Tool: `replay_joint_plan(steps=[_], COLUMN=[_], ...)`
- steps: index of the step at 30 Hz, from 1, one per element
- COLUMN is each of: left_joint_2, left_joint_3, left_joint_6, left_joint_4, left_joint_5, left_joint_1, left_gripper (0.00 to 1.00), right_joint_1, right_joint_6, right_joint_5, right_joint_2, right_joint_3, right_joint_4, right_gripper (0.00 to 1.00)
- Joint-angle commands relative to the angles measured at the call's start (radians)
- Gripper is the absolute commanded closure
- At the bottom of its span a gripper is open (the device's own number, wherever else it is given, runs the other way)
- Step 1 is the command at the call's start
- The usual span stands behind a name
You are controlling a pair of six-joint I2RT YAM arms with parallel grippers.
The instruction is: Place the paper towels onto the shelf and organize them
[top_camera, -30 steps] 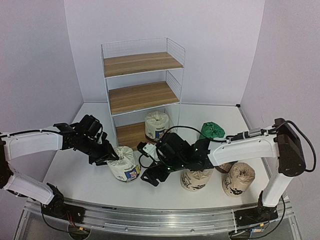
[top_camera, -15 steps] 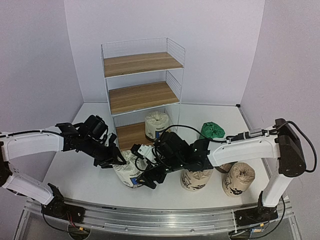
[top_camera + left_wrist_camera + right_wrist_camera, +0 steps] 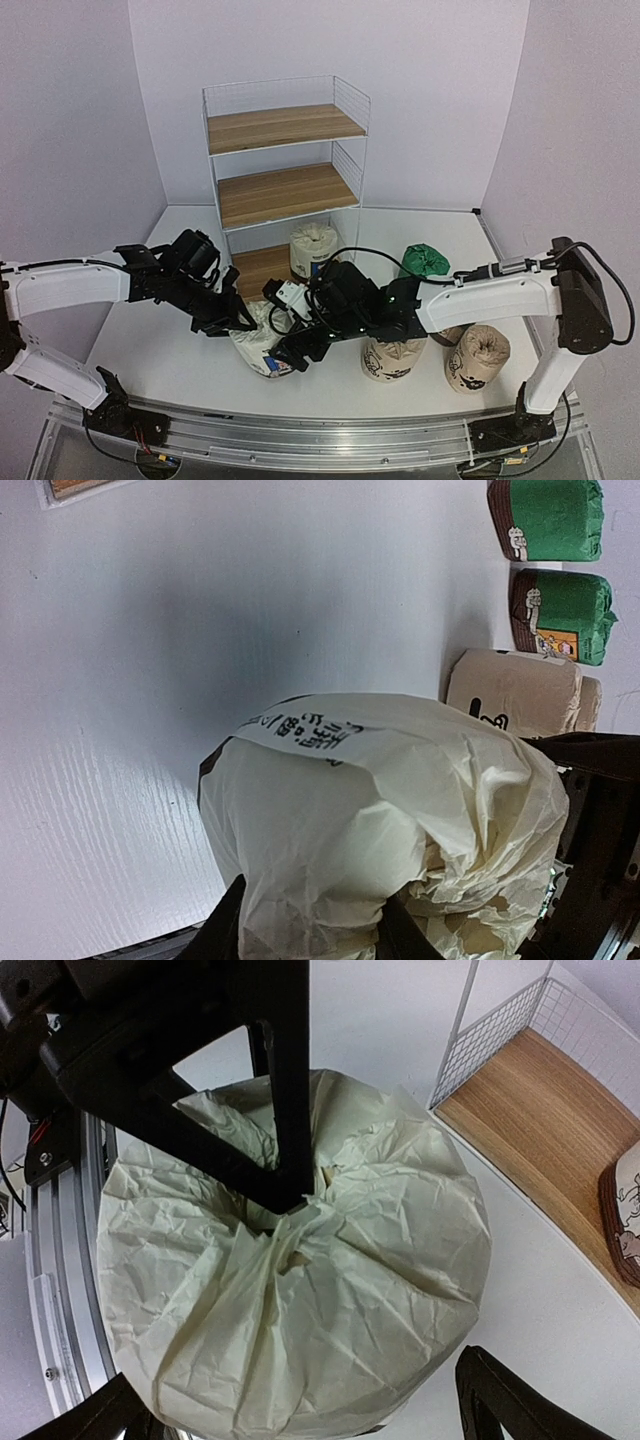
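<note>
A white paper towel roll [image 3: 258,345] with a blue-orange label leans on the table in front of the shelf [image 3: 285,190]. My left gripper [image 3: 228,316] is shut on its wrapper at the left side; in the left wrist view the roll [image 3: 380,820] fills the frame between the fingers [image 3: 222,932]. My right gripper [image 3: 292,350] is open and straddles the same roll [image 3: 300,1290] from the right, its right finger [image 3: 500,1390] apart from the wrapper. A second white roll [image 3: 313,250] stands on the bottom board.
A green roll [image 3: 424,262] stands right of the shelf. Two beige rolls [image 3: 392,358] [image 3: 478,358] stand at the front right, under and beside my right arm. The left wrist view shows two green rolls [image 3: 548,518] [image 3: 562,615] and a beige one [image 3: 515,692].
My left gripper moved right with the white roll, which now leans. My right gripper rose a little at the roll's other side.
</note>
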Motion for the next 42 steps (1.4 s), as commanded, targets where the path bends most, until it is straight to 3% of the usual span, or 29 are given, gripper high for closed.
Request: replay_joint_plan(steps=[1,6,13,16,21,23,27,33,42], left_joint_2=[0.004,0.005,-0.009,-0.024,-0.045,-0.052,-0.068,-0.075,-0.119], left_joint_3=[0.058,0.068,0.074,0.075,0.069,0.067,0.066,0.078,0.128], left_joint_6=[0.01,0.016,0.022,0.023,0.024,0.021,0.019,0.019,0.022], left_joint_4=[0.035,0.037,0.051,0.056,0.057,0.058,0.068,0.077,0.006], left_joint_5=[0.041,0.046,0.05,0.05,0.041,0.038,0.033,0.025,-0.068], left_joint_1=[-0.013,-0.021,-0.023,-0.025,-0.025,-0.025,-0.025,-0.025,-0.025], left_gripper=[0.92,0.92,0.92,0.93,0.9,0.88,0.79,0.69,0.29], right_joint_1=[0.006,0.006,0.007,0.007,0.008,0.007,0.007,0.007,0.006], right_joint_6=[-0.051,-0.06,-0.055,-0.043,-0.033,-0.031,-0.025,-0.025,0.022], right_joint_5=[0.002,0.001,-0.008,-0.011,-0.014,-0.015,-0.012,-0.008,0.133], right_joint_2=[-0.025,0.016,0.045,0.055,0.058,0.057,0.052,0.049,0.032], right_joint_3=[0.042,0.071,0.075,0.074,0.075,0.077,0.078,0.077,0.055], right_joint_4=[0.052,0.079,0.083,0.083,0.082,0.083,0.084,0.084,0.11], right_gripper=[0.03,0.05,0.17,0.28,0.6,0.68,0.77,1.0,1.0])
